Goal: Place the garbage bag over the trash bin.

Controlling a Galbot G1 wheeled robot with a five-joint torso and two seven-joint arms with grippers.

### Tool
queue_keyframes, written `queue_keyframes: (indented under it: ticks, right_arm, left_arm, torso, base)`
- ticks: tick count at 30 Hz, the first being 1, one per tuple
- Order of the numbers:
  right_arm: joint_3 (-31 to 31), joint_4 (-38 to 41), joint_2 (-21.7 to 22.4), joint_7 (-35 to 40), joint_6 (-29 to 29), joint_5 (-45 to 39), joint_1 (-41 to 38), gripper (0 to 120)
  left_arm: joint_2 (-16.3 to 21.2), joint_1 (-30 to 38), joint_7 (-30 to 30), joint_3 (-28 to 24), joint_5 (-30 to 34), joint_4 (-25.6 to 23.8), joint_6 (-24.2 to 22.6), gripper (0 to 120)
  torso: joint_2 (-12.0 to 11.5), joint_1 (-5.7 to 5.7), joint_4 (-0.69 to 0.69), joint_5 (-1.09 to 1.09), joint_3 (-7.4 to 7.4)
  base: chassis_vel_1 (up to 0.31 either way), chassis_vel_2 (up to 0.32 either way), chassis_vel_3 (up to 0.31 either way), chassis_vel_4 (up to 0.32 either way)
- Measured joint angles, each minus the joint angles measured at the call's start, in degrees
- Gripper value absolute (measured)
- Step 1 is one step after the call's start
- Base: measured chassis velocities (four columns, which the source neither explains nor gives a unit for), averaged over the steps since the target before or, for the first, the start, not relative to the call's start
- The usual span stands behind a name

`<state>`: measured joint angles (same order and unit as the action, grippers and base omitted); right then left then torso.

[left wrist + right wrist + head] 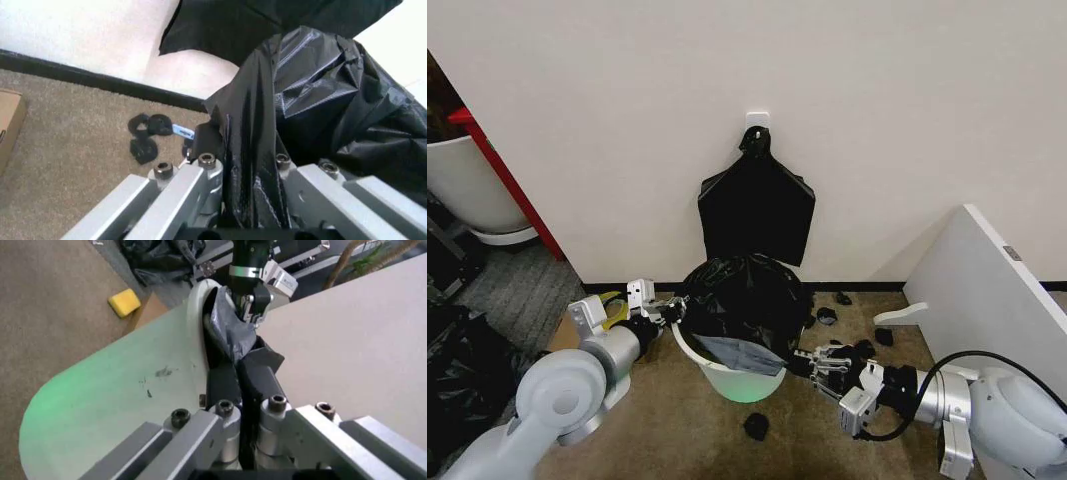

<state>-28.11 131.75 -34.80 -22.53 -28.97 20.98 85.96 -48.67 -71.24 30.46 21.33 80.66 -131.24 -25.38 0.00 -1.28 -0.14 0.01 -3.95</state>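
1. The garbage bag is thin, glossy black plastic, heavily creased and billowing in a loose mound over the back and middle of the trash bin. Its sheen and fine crinkles are clear in the left wrist view.

2. The trash bin is a round white plastic bucket with a rolled rim, tapering to a green-tinted base. It stands on short brown carpet close to the wall. Its smooth, curved side is visible in the right wrist view.

3. The left gripper sits at the bin's left rim. In its wrist view a pleated fold of bag runs between the metal fingers, which are pressed in against the plastic, so it has the bag clamped.

4. The right gripper is at the bin's front-right rim. Its dark pads lie close together with a grey-looking strip of bag edge pinched between them at the rim.

5. A flat, kite-shaped bundle of black bags hangs from a wall hook directly behind the bin, just beside the billowed plastic.

6. Small crumpled black scraps lie in front of the bin and to its right.

7. A tilted white board edges the right side, and a cardboard piece with a yellow sponge lies left. The carpet in front of the bin is mostly open.
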Motion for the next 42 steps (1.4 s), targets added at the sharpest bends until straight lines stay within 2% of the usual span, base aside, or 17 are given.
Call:
queue_keyframes:
  ticks: [12, 21, 27, 32, 33, 34, 42]
  right_arm:
    - [1.9, 0.3, -0.2, -3.8, -1.4, -2.6, 1.9, 0]
    - [12.9, -2.1, -4.9, -2.7, -1.3, 5.7, 0.4, 0]
    - [15.7, -2.4, -5.8, -0.9, 0.1, 9.1, -1.7, 0]
    - [19.4, -5.8, -5.4, 0.0, 6.0, 5.8, -3.2, 0]
    - [22.6, -8.1, -5.4, 1.5, 10.3, 1.4, -5.0, 0]
    - [24.3, -9.1, -5.6, 2.3, 12.2, -0.8, -6.0, 0]
    - [31.5, -12.1, -7.7, 5.5, 18.1, -8.5, -11.2, 0]
  left_arm:
    - [-0.8, 0.3, 1.0, 0.1, 1.0, -0.5, 0.5, 5]
    - [-1.3, 0.4, 3.3, 0.0, 1.9, -1.6, 1.6, 5]
    - [-1.9, 0.9, 6.0, -0.9, 2.5, -2.1, 2.5, 5]
    - [-2.7, 1.8, 7.4, -1.8, 3.8, -2.4, 3.4, 5]
    - [-3.1, 2.2, 7.6, -2.3, 4.0, -2.2, 4.3, 5]
    - [-3.3, 2.5, 7.7, -2.5, 4.0, -2.1, 4.7, 5]
    - [-4.8, 3.6, 8.5, -3.2, 3.7, -1.0, 7.5, 5]
  torso:
    - [0.0, 0.00, -0.01, -0.01, 0.00]
    - [0.0, 0.00, 0.00, 0.00, 0.00]
    - [0.0, 0.00, 0.00, -0.01, 0.00]
    - [0.0, 0.00, -0.01, 0.00, 0.00]
    - [0.0, 0.00, -0.01, 0.00, 0.00]
    - [0.0, 0.00, 0.00, 0.01, 0.00]
    - [0.0, 0.00, 0.00, -0.01, 0.00]
  base:
    - [0.000, 0.000, 0.000, 0.000]
    - [0.000, 0.000, 0.000, 0.000]
    - [0.000, 0.000, 0.000, 0.000]
    - [0.000, 0.000, 0.000, 0.000]
    - [0.000, 0.000, 0.000, 0.000]
    - [0.000, 0.000, 0.000, 0.000]
    - [0.000, 0.000, 0.000, 0.000]
